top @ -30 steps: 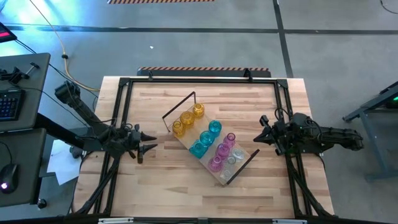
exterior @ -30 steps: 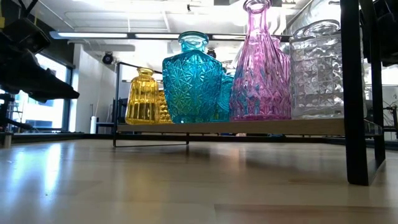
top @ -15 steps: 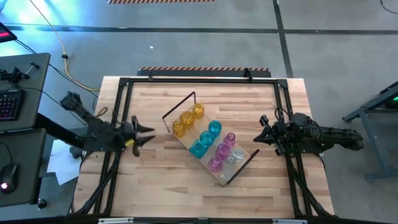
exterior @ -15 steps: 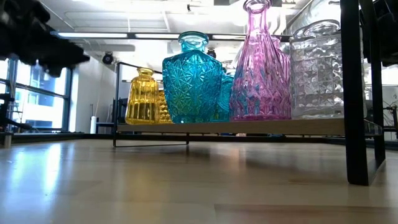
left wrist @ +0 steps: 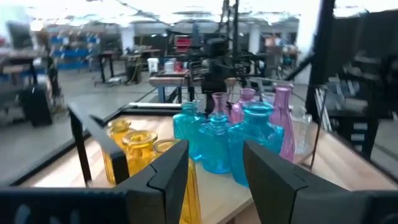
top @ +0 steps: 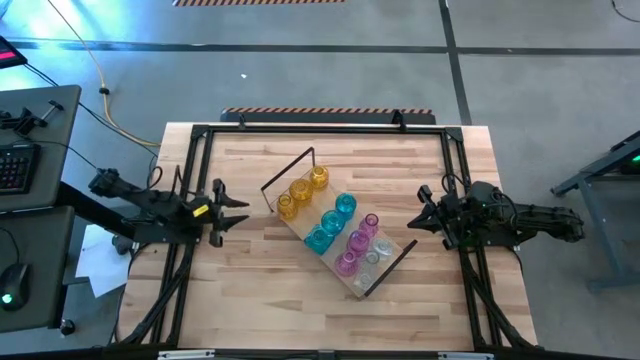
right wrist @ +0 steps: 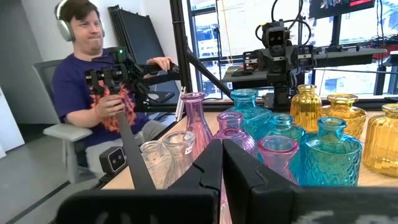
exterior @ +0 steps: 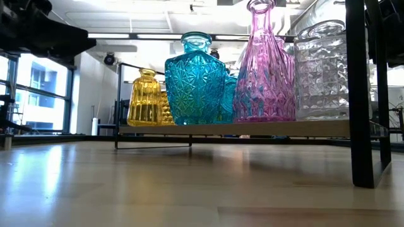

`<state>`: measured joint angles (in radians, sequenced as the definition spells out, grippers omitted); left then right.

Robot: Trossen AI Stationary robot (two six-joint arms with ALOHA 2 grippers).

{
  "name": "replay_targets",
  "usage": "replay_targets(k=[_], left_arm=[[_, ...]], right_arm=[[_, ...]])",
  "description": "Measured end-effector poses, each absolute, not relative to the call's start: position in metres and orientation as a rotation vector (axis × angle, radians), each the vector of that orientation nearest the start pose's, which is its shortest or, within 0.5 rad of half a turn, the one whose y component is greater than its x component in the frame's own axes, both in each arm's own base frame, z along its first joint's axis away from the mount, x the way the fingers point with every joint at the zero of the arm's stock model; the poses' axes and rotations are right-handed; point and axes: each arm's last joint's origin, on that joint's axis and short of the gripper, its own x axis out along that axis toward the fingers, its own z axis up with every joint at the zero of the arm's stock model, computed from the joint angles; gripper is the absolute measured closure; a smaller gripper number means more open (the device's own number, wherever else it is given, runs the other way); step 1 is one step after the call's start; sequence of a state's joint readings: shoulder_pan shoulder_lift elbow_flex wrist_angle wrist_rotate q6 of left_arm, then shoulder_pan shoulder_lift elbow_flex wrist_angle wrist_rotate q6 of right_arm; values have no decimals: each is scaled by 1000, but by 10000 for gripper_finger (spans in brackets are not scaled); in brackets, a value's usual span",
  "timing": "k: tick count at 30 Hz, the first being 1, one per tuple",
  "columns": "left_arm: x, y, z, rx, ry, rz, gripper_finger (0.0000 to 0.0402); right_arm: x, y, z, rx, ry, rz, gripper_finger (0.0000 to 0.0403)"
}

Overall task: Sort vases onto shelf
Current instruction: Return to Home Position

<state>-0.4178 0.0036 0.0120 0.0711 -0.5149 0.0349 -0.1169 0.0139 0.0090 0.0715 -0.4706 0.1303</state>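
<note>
The shelf [top: 392, 252], a light-wood board with black end loops, lies slantwise in the middle of the table. The vases stand on it by their bases in colour groups: amber-yellow [top: 302, 190], teal-blue [top: 331, 222], pink [top: 358, 243] and clear [top: 378, 252]. The low view shows a yellow vase [exterior: 144, 98], a teal one [exterior: 196, 82], a pink one [exterior: 264, 69] and a clear one [exterior: 322, 72] on the board [exterior: 252, 128]. My left gripper [top: 237, 207] hovers open at the table's left edge, pointing level at the shelf, nothing between its fingers [left wrist: 168, 177]. At the right edge my right gripper [top: 416, 216] is shut and apart from the shelf.
A black metal frame [top: 320, 128] runs round the tabletop. Bare wood [top: 260, 290] lies between each gripper and the shelf and along the near side. A seated person [right wrist: 93, 81] with headphones shows beyond the table in the right wrist view. A desk with a keyboard [top: 15, 165] stands off to the left.
My left gripper has risen and swung toward the table's far edge along the left side, rolling its wrist as it went; it stays open and empty. The vases, the shelf and my right arm have kept still.
</note>
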Motion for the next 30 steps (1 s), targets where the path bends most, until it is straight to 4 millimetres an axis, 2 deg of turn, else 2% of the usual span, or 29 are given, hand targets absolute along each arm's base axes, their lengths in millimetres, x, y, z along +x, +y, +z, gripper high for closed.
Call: replay_targets(k=[3, 30], left_arm=[[92, -23, 174, 59, -66, 77, 259], [93, -24, 172, 33, -49, 70, 259]], right_arm=[[96, 2, 172, 109, -41, 357, 403], [96, 2, 172, 109, -41, 357, 403]])
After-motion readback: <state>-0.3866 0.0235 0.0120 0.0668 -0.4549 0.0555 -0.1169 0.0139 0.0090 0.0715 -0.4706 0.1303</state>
